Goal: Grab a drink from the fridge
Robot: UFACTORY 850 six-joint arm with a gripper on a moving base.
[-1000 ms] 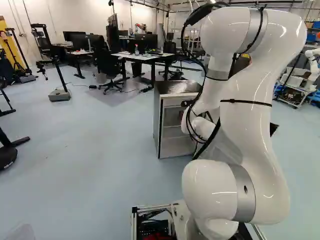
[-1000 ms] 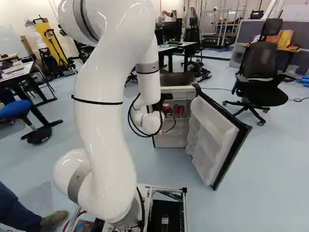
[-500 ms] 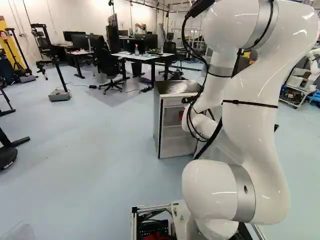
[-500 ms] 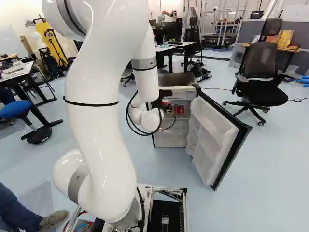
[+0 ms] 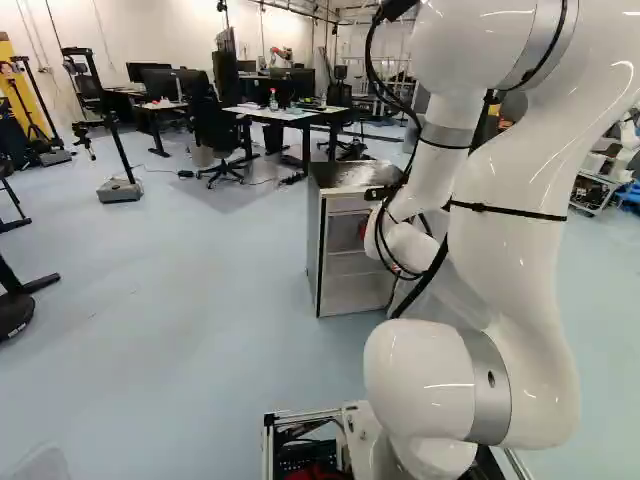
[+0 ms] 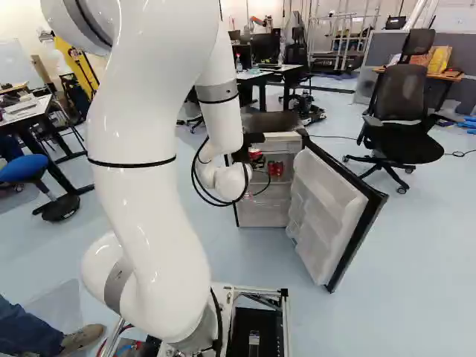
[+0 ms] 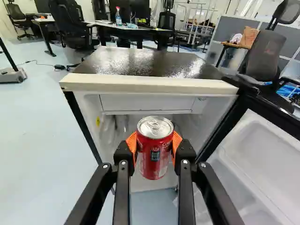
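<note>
Jaws are standing a can's width apart, gripping a red soda can (image 7: pixel 155 152) before the open mini-fridge (image 7: pixel 147 85); withdrawing well is likely demanding steady pressure, level travel and clearance from the door (image 7: pixel 262 161).

White-topped desk (image 5: pixel 285 113): black swivel chair (image 5: pixel 218 135) beside it, pale wall (image 5: pixel 180 35) behind, blue-grey floor (image 5: pixel 190 260) around. Grey partition (image 6: pixel 459 63) to its right, right base view.

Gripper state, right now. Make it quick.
Gripper: partly open, holding the red can upright between its jaws, one on each side.
</note>
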